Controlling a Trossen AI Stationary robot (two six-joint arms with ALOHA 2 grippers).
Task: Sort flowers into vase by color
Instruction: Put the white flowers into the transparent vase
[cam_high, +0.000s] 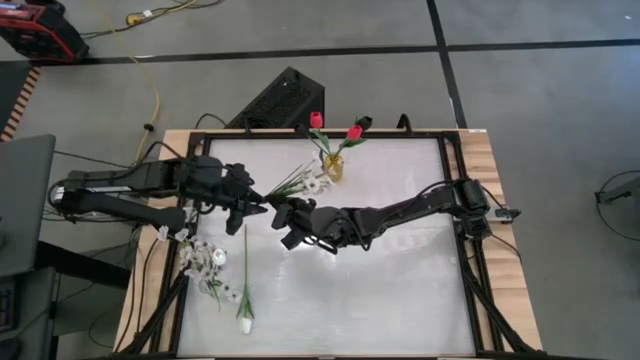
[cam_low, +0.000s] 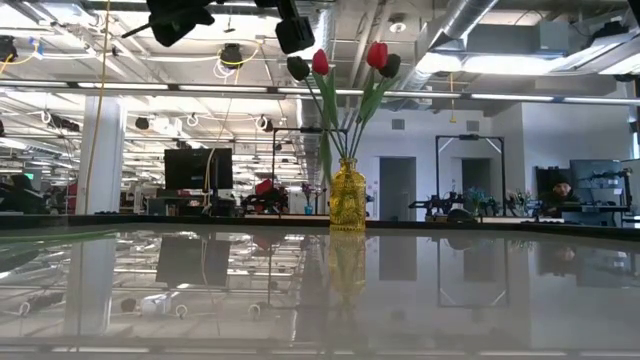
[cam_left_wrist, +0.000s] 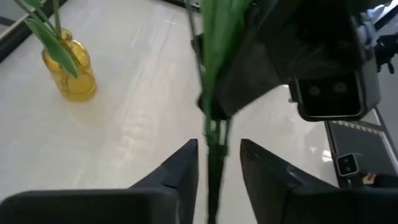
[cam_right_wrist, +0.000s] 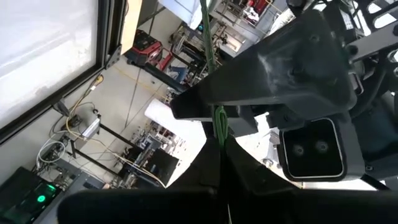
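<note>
We see the white surface (cam_high: 380, 290) with both arms meeting above its middle. The left gripper (cam_high: 262, 207) is closing around and the right gripper (cam_high: 283, 213) is clamped on the green stem of 1 white spray (cam_high: 312, 182), held in the air beside the yellow vase (cam_high: 332, 166). That vase holds 2 red tulips (cam_high: 353, 133) and 2 black ones. Another white spray (cam_high: 203, 258) and 1 white tulip (cam_high: 245, 322) lie on the surface near its left edge.

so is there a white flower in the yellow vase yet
No, the yellow vase holds only two red tulips and two black ones, as the low view plainly shows.
</note>
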